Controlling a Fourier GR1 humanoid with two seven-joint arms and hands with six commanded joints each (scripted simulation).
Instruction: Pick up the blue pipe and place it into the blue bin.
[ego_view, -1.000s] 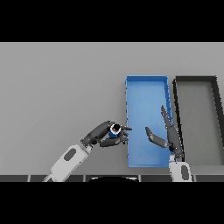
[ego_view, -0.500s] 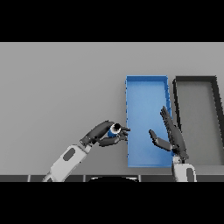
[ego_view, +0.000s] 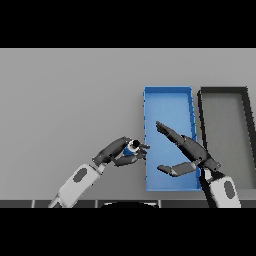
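- The left hand (ego_view: 116, 153), lower centre-left, has its fingers curled round the blue pipe (ego_view: 132, 148), holding it over the grey counter (ego_view: 70, 100) just beside the blue bin's left wall.
- The pipe looks short, round and smooth with a dark bore; my guess is that it could slip or roll out of so shallow a pinch.
- Released here, it would likely land outside the blue bin (ego_view: 168, 90), a long shallow tray with thin walls.
- The right hand (ego_view: 192, 152) hovers over the bin with fingers straight, holding nothing; it could block the drop.
- The black bin (ego_view: 223, 90) sits at right, same shape.
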